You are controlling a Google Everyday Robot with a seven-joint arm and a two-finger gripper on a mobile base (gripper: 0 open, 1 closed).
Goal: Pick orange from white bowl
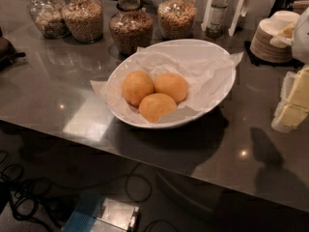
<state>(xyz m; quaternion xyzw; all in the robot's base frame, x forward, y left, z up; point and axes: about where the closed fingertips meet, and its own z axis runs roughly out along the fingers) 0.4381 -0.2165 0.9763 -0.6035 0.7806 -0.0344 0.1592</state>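
Note:
A large, shallow white bowl (212, 98) lined with crumpled white paper stands on the grey counter (58, 91). Three oranges lie together in it: one at the left (137, 87), one at the right (171, 86) and one in front (157, 107). My gripper (292, 103) shows at the right edge of the camera view as pale cream blocks. It hangs to the right of the bowl, apart from it and from the oranges. It holds nothing that I can see.
Several glass jars of grains (130, 30) and a bottle (216, 13) stand behind the bowl. A stack of small white plates (273, 40) is at the back right. The counter's front edge runs below the bowl, with cables (29, 197) and a box (104, 216) on the floor.

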